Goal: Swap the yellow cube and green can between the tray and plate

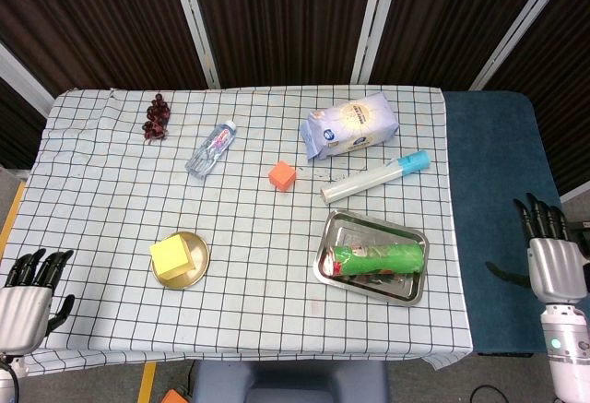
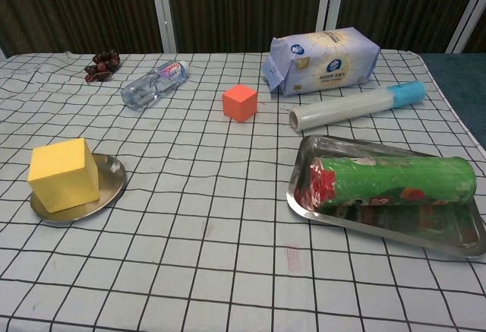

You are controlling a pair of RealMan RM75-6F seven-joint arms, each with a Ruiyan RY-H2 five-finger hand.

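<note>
Both hands off the table, fingers straight and apart, holding nothing.

Left hand (image 1: 23, 297) sits past the near left corner, right hand (image 1: 551, 254) over blue carpet beyond the right edge — the checked cloth (image 1: 258, 302) lies open between. Blocky yellow cube (image 2: 64, 174) stands on the round metal plate (image 2: 112, 178); the glossy green can (image 2: 391, 183) lies on its side in the shiny steel tray (image 2: 380, 226). Further back: orange cube (image 2: 241, 102), film roll (image 2: 355, 107).

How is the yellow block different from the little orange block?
The yellow cube is bigger than the orange cube. The yellow cube sits on the round plate, while the orange cube stands straight on the checked tablecloth. The yellow cube is near the table's front left; the orange cube is further back, toward the middle. Both are plain, boxy blocks that no hand is touching.
</note>
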